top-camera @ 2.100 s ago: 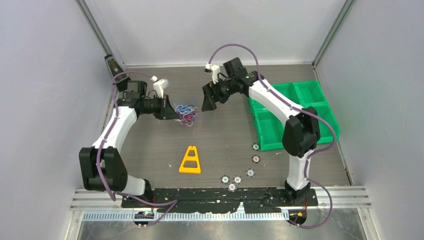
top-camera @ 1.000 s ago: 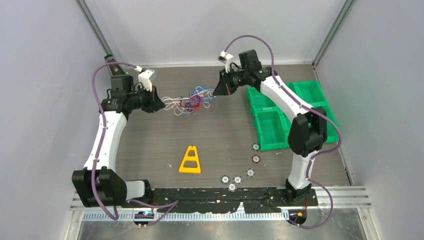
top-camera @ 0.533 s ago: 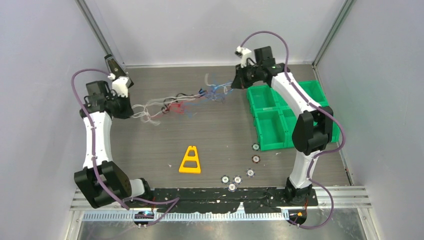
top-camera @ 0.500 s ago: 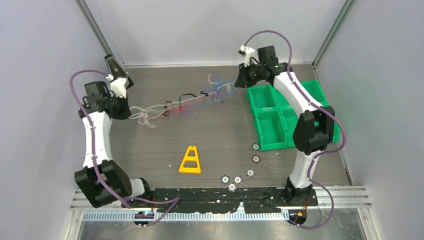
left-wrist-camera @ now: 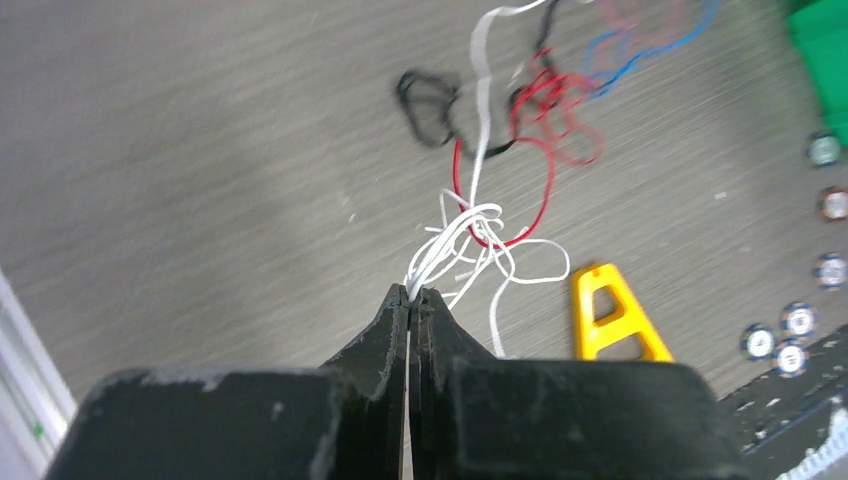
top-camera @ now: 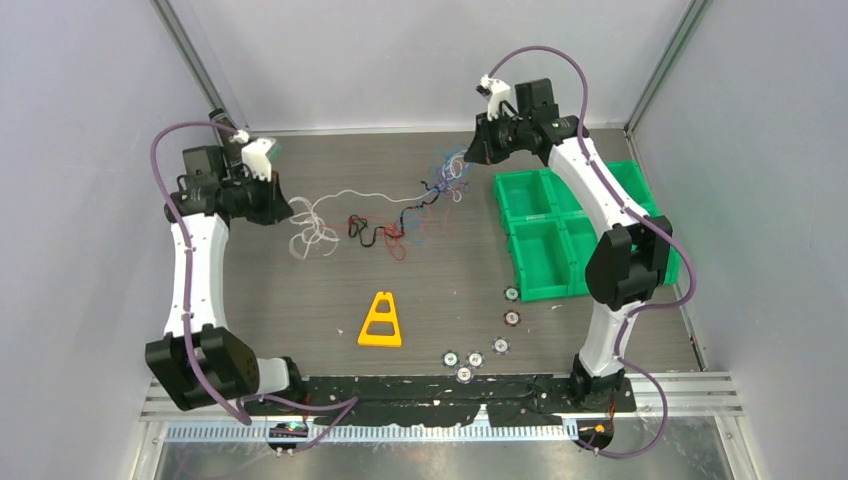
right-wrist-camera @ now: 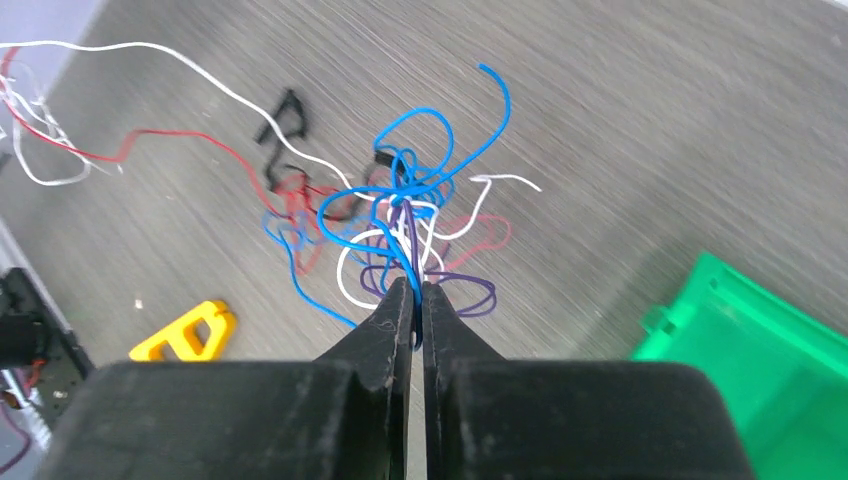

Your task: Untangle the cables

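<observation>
The cables hang stretched across the back of the table as a loose string of white, black, red, blue and purple strands. At the left end my left gripper is shut on the white strands. At the right end my right gripper is shut on blue and purple strands. In the right wrist view the blue loops knot together just beyond the fingertips. Red and black loops sag in the middle, between the two arms.
Green bins stand at the right, close under the right arm. A yellow triangular piece lies in the middle front. Several small round tokens sit near the front right. Grey walls close the back and both sides.
The bundle was a tight clump near the left gripper; both arms pulled apart and spread it into a long string. Since half a second ago the left gripper has moved inward and the strands sag.
</observation>
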`<state>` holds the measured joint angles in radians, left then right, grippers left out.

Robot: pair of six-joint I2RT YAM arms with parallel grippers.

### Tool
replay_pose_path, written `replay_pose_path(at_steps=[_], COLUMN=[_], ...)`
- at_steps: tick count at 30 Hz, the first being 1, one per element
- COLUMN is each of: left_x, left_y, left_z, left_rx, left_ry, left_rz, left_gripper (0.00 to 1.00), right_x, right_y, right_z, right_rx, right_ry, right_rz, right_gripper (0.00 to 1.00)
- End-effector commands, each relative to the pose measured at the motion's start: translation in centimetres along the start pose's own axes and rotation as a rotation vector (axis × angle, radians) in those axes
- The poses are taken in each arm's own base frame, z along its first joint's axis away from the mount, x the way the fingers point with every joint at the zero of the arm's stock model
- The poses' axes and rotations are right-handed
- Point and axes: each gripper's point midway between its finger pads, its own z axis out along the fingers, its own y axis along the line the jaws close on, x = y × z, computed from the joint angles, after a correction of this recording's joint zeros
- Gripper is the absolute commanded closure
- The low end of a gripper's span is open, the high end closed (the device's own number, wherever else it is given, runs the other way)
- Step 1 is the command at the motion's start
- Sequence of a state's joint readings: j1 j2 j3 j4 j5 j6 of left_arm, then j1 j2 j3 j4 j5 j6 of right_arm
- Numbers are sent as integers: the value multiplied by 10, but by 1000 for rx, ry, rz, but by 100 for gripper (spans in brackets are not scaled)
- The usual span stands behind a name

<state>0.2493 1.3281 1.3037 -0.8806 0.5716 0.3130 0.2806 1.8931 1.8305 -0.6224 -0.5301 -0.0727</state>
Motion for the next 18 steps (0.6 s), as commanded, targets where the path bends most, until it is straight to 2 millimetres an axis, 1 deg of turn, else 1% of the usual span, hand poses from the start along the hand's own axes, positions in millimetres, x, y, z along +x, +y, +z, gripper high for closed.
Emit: replay_pose_path(at_steps=[1,2,3,4,5,6,7,8,9,10,11,12,13,14,15,16,17,18], left_x=[-66,-73,-79,-83,-88,-88,-87,-83,-75,-65,-49,-35,-23,-13,-3,1,2,2], left_y=[-71,-84,-95,-103,-108,-110,-108,-104,-98,-85,-64,-40,-25,-15,-8,-8,-10,-15], left_z=[-36,-40,-43,-45,-44,-41,-33,-24,-11,4,21,32,37,38,35,35,35,36], left_rx=[191,224,254,276,289,296,295,287,270,217,124,24,-24,-27,-9,22,49,81], left_ry=[-202,-223,-244,-262,-284,-292,-289,-273,-240,-197,-141,-86,-35,7,36,40,32,16], left_rz=[104,121,129,128,127,116,103,84,61,30,-19,-58,-97,-142,-200,-232,-241,-228], left_gripper=[100,100,100,100,100,100,100,99,84,55,37,26,21,19,18,16,15,15], right_x=[-70,-80,-89,-91,-96,-97,-95,-92,-84,-74,-61,-45,-34,-17,-5,3,18,14], right_y=[74,85,105,115,131,138,146,148,147,139,129,106,96,72,63,51,44,42], right_z=[-40,-46,-51,-53,-57,-58,-54,-49,-38,-21,-9,14,16,31,28,26,28,22], right_rx=[-170,-193,-242,-264,-301,-315,-331,-335,-321,-283,-253,-191,-163,-115,-97,-63,-49,-37], right_ry=[-182,-207,-230,-238,-253,-259,-258,-252,-235,-206,-165,-102,-37,30,91,116,150,124], right_rz=[-89,-88,-102,-105,-115,-119,-126,-132,-153,-153,-181,-160,-163,-139,-138,-139,-126,-139], right_gripper=[95,95,95,95,95,95,94,95,93,77,66,51,45,38,31,28,21,18])
